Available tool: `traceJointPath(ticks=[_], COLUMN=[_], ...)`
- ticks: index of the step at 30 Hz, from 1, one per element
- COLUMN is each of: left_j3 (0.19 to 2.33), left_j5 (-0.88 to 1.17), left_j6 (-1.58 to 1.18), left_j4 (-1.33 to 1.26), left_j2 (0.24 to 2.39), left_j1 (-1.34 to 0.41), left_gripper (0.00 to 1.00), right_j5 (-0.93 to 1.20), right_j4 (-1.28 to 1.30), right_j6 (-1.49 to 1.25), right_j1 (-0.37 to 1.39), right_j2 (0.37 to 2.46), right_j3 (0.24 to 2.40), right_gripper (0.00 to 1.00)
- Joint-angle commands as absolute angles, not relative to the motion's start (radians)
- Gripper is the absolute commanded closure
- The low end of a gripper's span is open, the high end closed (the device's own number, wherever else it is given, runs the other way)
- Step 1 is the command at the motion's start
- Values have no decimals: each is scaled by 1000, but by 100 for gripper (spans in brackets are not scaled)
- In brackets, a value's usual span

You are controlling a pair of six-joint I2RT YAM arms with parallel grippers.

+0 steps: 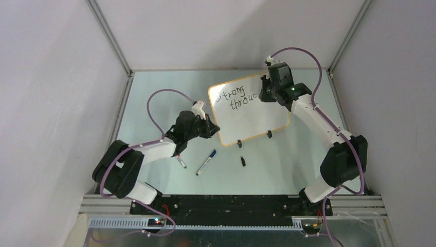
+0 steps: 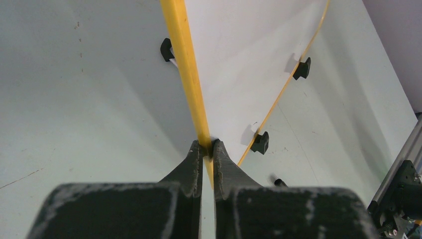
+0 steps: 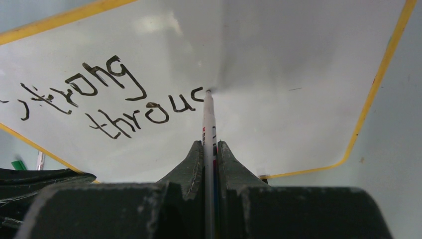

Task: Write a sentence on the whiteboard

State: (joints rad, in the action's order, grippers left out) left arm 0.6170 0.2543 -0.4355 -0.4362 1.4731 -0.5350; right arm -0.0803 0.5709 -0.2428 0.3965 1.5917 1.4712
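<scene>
Two words in, roughly: on the bench (image 1: 154,98), the whiteboard (image 1: 257,123) lies just right of the middle, and the sentence (image 3: 124,104) on it reads "strong" then "throuc", so the rest of that word and anything after looks left to write. The left fingers (image 2: 196,152) are clenched on the whiteboard's yellow rim (image 2: 191,74), and the right fingers (image 3: 196,154) grasp a pen (image 3: 208,117) whose tip touches the whiteboard just past the last letter.

Bright, even lt; soft glare on whiteboard (image 3: 278,99)
</scene>
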Motion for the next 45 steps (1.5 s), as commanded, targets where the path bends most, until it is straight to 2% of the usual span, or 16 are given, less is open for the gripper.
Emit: traceJointPath(ticks=[1, 21, 45], left_j3=[632, 630, 634], left_j5=[210, 215, 213], left_j6=[-378, -380, -374], left_j4=[-424, -424, -415], left_j2=[1448, 1445, 1447], left_j1=[-541, -544, -548], left_gripper=[100, 100, 100], right_j5=[-75, -93, 33], right_j4=[544, 540, 485], right_j6=[-237, -255, -271], right_j1=[393, 393, 405], right_j2=[1600, 1526, 1539], right_j3=[1521, 1349, 1384], right_gripper=[100, 100, 100])
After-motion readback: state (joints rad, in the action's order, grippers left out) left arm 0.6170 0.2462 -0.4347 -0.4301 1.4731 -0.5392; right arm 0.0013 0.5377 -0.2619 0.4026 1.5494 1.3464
